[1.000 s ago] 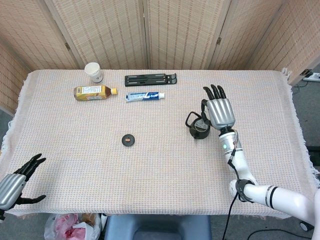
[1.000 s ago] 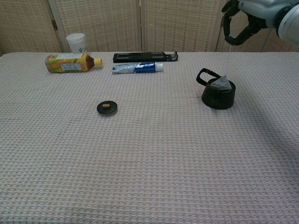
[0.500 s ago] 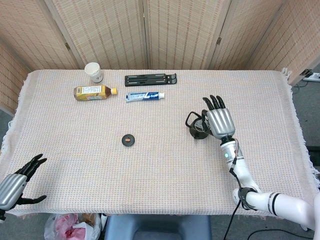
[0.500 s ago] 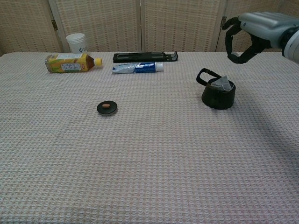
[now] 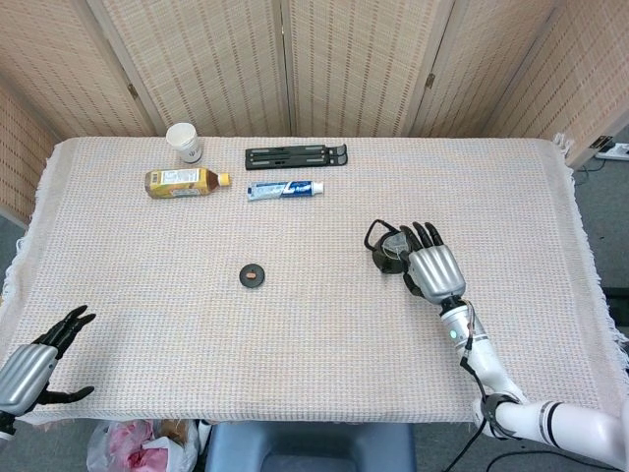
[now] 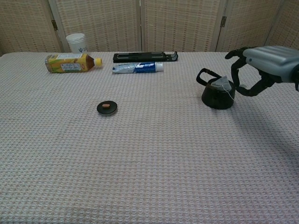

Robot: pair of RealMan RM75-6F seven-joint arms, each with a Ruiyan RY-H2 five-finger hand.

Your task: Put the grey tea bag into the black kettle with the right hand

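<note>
On the right half of the table (image 5: 295,324), your right hand (image 5: 434,270) sits just beside the black kettle (image 6: 217,95), on its near-right side. The fingers (image 6: 237,71) are curved, and they hold the small white tag on the tea bag's string.

The grey tea bag (image 6: 223,84) is in the kettle's open mouth. Its peaked top stands above the rim, so its long axis is roughly upright, tip up. A thin pale string hangs from it down the kettle's right side. The kettle's loop handle points to the left and a little toward the far edge.

Your left hand (image 5: 29,364) hangs off the near-left corner of the table, fingers spread, empty.

A small black lid (image 6: 107,107) with an orange spot in its centre lies near mid-table, well apart from the kettle. Along the far edge: a white cup (image 6: 77,43), a yellow drink bottle (image 6: 71,63) on its side with the cap to the right, a toothpaste tube (image 6: 137,67) lying lengthwise left to right, and a flat black stand (image 6: 145,57) behind it.

The table carries a pale waffle-weave cloth with a fringed edge. Woven folding screens (image 5: 324,59) stand behind it. A grey floor shows at the right.
</note>
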